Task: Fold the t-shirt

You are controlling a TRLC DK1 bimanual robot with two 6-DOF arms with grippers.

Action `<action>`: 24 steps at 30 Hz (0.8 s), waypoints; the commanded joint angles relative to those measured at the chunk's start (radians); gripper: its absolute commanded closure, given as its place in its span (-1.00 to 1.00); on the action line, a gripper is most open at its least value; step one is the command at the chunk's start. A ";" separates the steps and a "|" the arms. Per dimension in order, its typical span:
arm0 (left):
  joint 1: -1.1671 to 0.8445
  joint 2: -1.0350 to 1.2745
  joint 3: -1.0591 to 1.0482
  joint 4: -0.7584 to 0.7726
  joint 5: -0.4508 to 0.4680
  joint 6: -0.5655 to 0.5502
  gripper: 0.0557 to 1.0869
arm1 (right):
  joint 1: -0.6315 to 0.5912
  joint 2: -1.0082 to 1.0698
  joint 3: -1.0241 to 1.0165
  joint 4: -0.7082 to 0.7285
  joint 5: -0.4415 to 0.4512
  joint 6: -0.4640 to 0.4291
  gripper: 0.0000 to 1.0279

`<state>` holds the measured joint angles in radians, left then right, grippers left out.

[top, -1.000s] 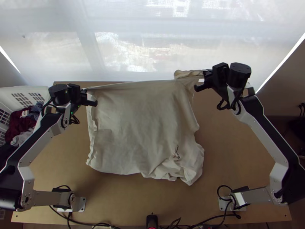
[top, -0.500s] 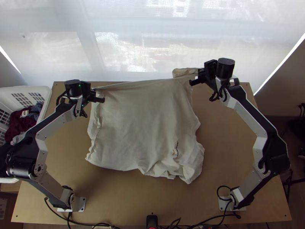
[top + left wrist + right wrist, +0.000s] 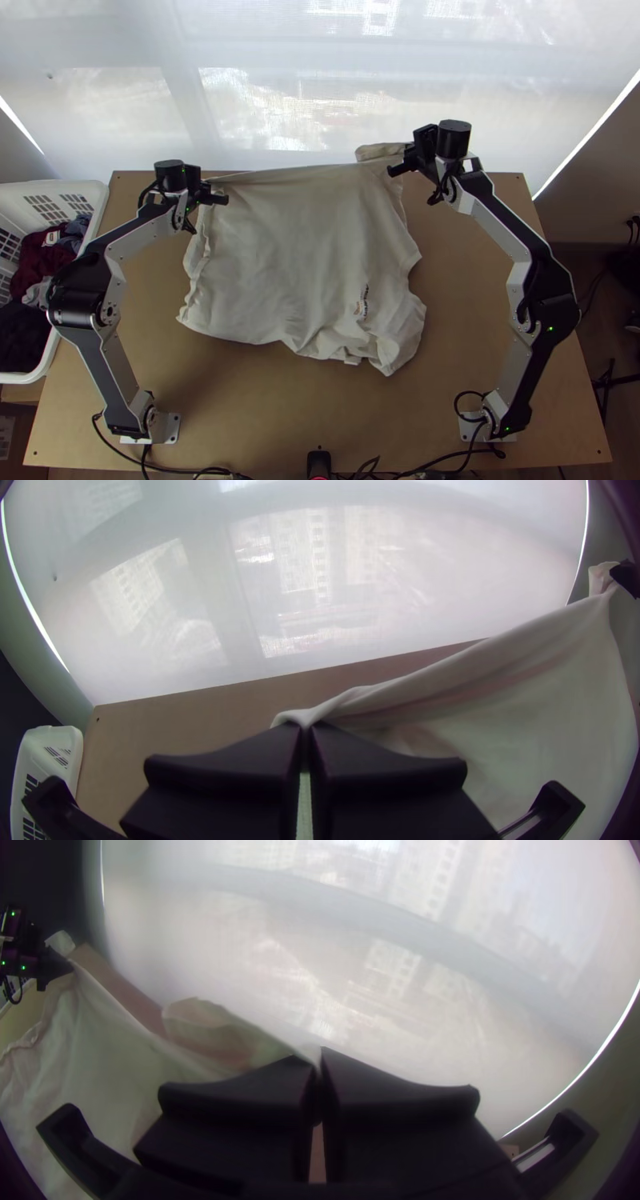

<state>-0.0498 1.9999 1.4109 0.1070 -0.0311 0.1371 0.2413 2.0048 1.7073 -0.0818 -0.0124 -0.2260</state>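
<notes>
Left gripper (image 3: 210, 190) closed, pinching t-shirt (image 3: 304, 248) edge between tips. Right gripper (image 3: 406, 154) closed too, on same edge. Edge stretched between both grippers, rest spread from them toward arm bases (image 3: 166, 428).

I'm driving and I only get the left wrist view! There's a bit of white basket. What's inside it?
Observer: Crumpled clothes: a dark red one lies in the basket.
Operator: Cool! Does the t-shirt have a picture on it?
Observer: Yes, the t-shirt has a small orange and dark print, on its right side, toward the robot's end.
Operator: And is the other gripper really holding on?
Observer: Yes. In the right wrist view, the right gripper has its fingers closed on the cloth.
</notes>
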 commanded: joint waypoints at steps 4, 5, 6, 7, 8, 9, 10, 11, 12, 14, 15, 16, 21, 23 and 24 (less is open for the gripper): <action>0.007 0.039 0.008 0.007 -0.004 -0.016 0.93 | 0.010 0.074 0.008 0.025 0.003 -0.039 0.95; 0.007 0.027 -0.007 0.007 -0.004 -0.017 0.93 | 0.013 0.072 0.003 0.025 0.003 -0.038 0.95; 0.007 0.013 -0.023 0.007 -0.003 -0.021 0.93 | 0.013 0.071 0.000 0.025 0.003 -0.035 0.95; 0.007 -0.003 -0.036 0.007 -0.001 -0.025 0.93 | 0.013 0.068 -0.005 0.025 0.003 -0.030 0.95; 0.008 -0.021 -0.050 0.007 0.002 -0.030 0.93 | 0.013 0.058 -0.009 0.025 0.003 -0.026 0.95; 0.008 -0.041 -0.063 0.007 0.003 -0.040 0.93 | 0.012 0.051 -0.015 0.025 0.003 -0.019 0.95; 0.008 -0.056 -0.070 0.007 0.007 -0.050 0.93 | 0.010 0.038 -0.023 0.025 0.003 -0.013 0.95; 0.008 -0.073 -0.079 0.005 0.010 -0.057 0.93 | 0.009 0.026 -0.032 0.025 0.003 -0.006 0.95; 0.008 -0.093 -0.090 0.005 0.010 -0.068 0.93 | 0.007 0.011 -0.044 0.025 0.003 -0.003 0.95; 0.007 -0.130 -0.109 0.005 0.013 -0.090 0.93 | 0.006 -0.020 -0.072 0.025 0.003 -0.001 0.95; 0.005 -0.148 -0.116 0.005 0.014 -0.096 0.93 | 0.006 -0.034 -0.087 0.027 0.003 -0.001 0.95; 0.002 -0.167 -0.127 0.005 0.016 -0.100 0.93 | 0.006 -0.049 -0.104 0.031 0.003 -0.003 0.95; -0.004 -0.239 -0.198 0.005 0.019 -0.103 0.93 | 0.012 -0.118 -0.202 0.100 0.003 -0.016 0.95; -0.002 -0.254 -0.234 0.008 0.020 -0.099 0.93 | 0.018 -0.140 -0.248 0.125 0.003 -0.024 0.95; 0.001 -0.263 -0.256 0.014 0.023 -0.099 0.93 | 0.019 -0.150 -0.268 0.131 0.003 -0.024 0.95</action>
<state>-0.0498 1.8141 1.2537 0.1127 -0.0170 0.0444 0.2508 1.9293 1.5585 -0.0067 -0.0090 -0.2363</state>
